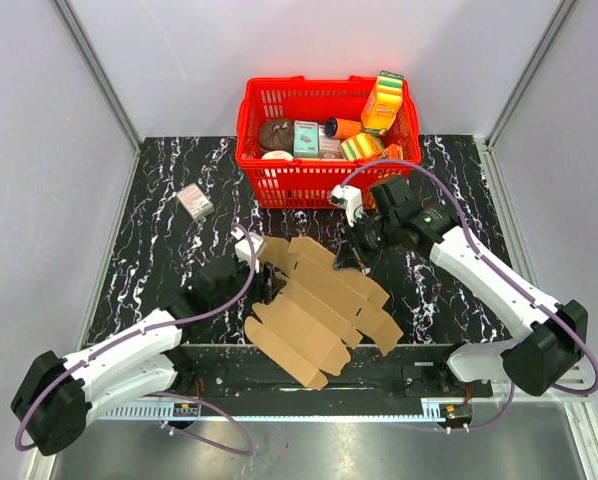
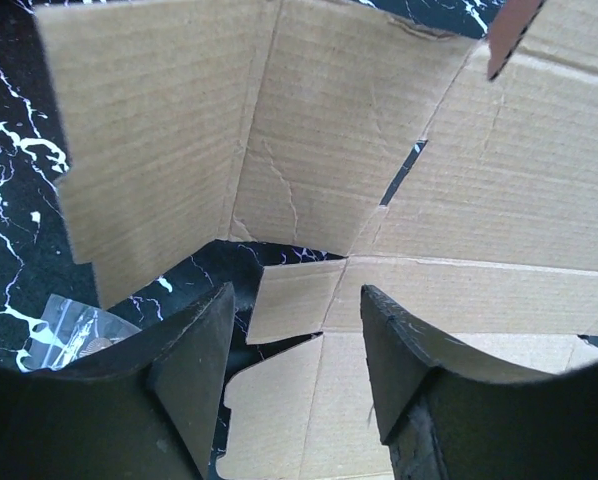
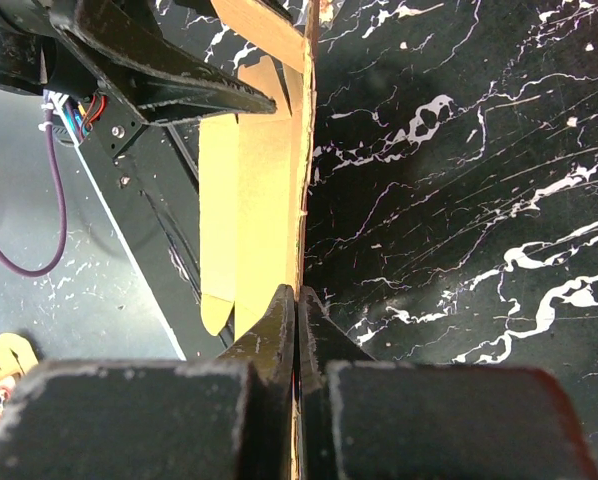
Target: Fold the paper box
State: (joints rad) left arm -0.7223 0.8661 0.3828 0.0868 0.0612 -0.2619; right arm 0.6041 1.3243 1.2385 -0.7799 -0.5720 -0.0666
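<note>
The paper box lies mostly flat and unfolded on the black marbled table, plain brown with flaps and creases. My right gripper is at its far edge, shut on a raised cardboard panel. That panel stands edge-on between the closed fingertips of the right gripper. My left gripper hovers over the box's left side. In the left wrist view the left gripper is open, with creased panels and a small flap lying below the gap. Nothing is pinched between its fingers.
A red basket full of colourful packages stands at the back, just behind the right arm. A small pinkish-grey box lies at the back left. A clear plastic bag sits on the table beside the left fingers.
</note>
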